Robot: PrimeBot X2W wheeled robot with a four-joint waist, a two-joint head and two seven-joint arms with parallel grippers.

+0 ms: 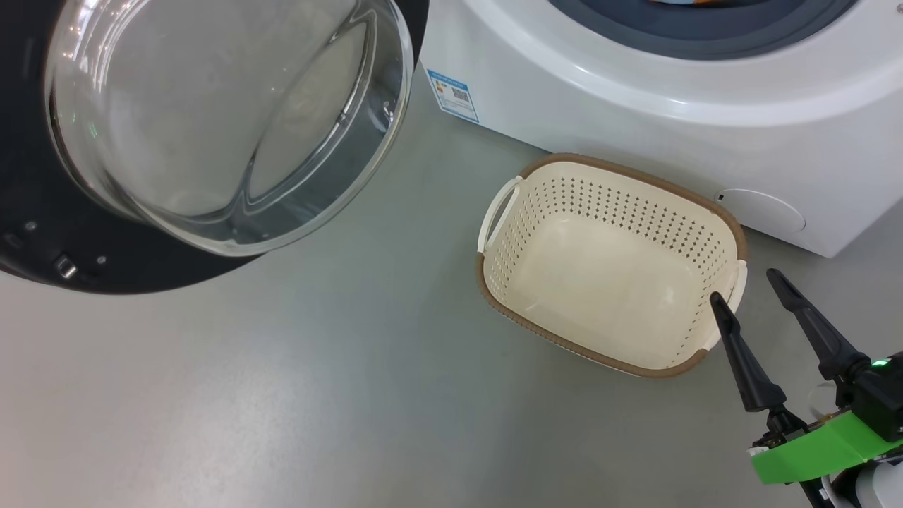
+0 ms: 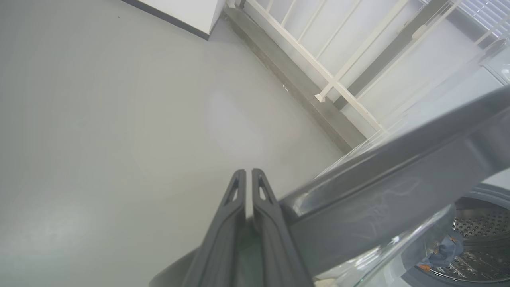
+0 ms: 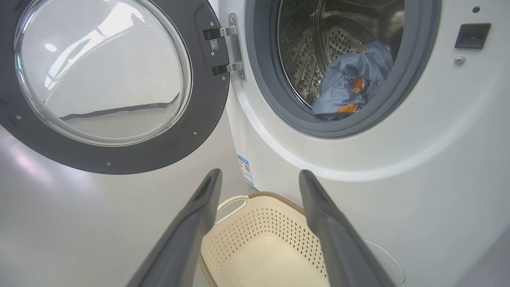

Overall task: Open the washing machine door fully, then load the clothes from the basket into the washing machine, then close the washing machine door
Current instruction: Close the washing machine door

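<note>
The washing machine door (image 1: 211,120) stands swung open at the upper left, its glass bowl bulging toward me. The washing machine (image 1: 635,106) fills the upper right. Blue bear-print clothes (image 3: 350,83) lie inside its steel drum, and they also show as clothes (image 2: 442,253) in the left wrist view. The cream basket (image 1: 635,173) sits on the floor before the machine with nothing in it. My right gripper (image 1: 746,288) hangs open over the basket's right handle, holding nothing. My left gripper (image 2: 248,172) is shut and empty, close beside the door's dark rim (image 2: 378,191).
Grey floor (image 1: 317,388) spreads left of and before the basket. A blue label (image 1: 453,94) and a round cover (image 1: 765,210) sit low on the machine's front. A white railing (image 2: 330,75) and a wall base run behind the door.
</note>
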